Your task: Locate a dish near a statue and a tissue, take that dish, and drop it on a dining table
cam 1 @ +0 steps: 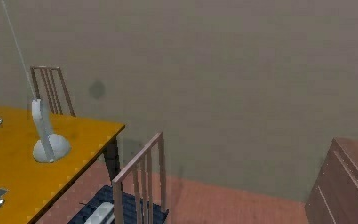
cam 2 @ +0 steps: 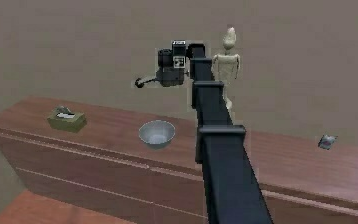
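At the bottom edge of the arm side view, just right of centre, the arm point(cam 2: 225, 165) rose as a dark bar across the brown sideboard point(cam 2: 107, 140). In mid frame on the sideboard's top sat the dish point(cam 2: 158, 132), a grey bowl upright on its base with its mouth facing up. Being round, it showed no long axis across the top, only its upright one. The tissue box point(cam 2: 66, 120) lay to its left, and the pale statue point(cam 2: 226, 62) stood farther back to its right, so this was probably the dish sought.

At upper centre the gripper point(cam 2: 142, 82) hung with bare wall behind its far end, holding nothing. The state of its grip could not be told. It probably stood high to clear the bowl's rim.

At the forward view's lower left stood the orange dining table point(cam 1: 87, 135), the likely drop place.
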